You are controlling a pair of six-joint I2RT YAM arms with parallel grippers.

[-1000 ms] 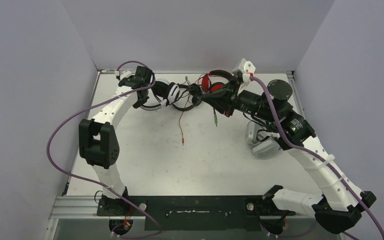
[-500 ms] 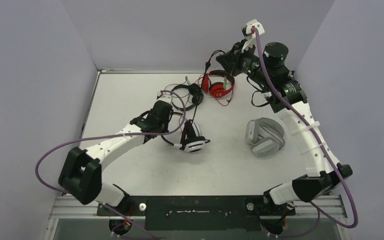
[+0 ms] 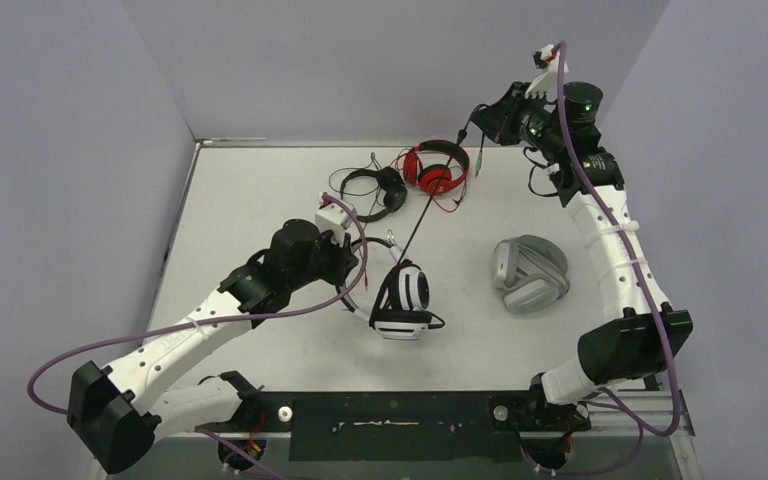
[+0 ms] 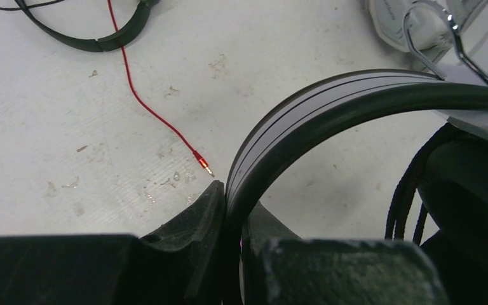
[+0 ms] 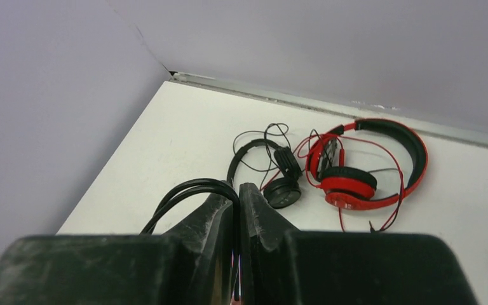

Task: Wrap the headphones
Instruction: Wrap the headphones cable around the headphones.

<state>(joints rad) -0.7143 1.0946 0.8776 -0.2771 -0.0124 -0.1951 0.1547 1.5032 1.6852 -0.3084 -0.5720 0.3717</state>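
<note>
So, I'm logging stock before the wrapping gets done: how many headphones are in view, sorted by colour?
Black headphones: 1
Red headphones: 1
White-and-black headphones: 1
Light grey headphones: 1
Total: 4

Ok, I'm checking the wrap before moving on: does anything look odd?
Yes: the black cable runs taut and unwound from the white-and-black headphones up to the raised right pincer, passing the red headphones.
</note>
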